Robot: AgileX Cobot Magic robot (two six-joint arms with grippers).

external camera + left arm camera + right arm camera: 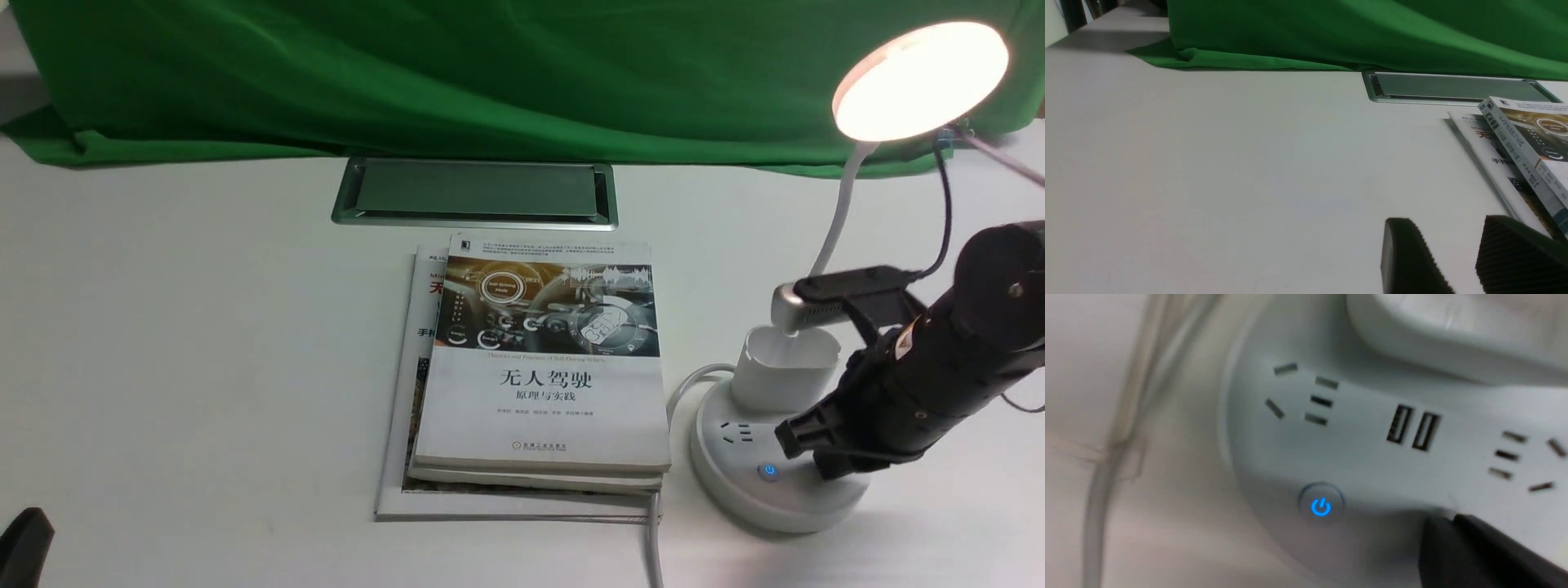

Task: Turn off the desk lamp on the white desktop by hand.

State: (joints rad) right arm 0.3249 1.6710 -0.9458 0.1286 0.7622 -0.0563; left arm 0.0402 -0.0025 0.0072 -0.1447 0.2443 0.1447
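White desk lamp [784, 371] is glowing on the desk [204, 343], books [539, 384] just left of it. Right pincer [804, 453], closed and empty, is poising over the lamp base beside the blue-lit button [768, 471]; left pincer [1445, 222] is gaping, empty.

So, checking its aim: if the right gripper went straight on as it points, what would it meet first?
Probably the desk lamp's round base, just beside its lit blue power button, not squarely on it, though depth is unclear.
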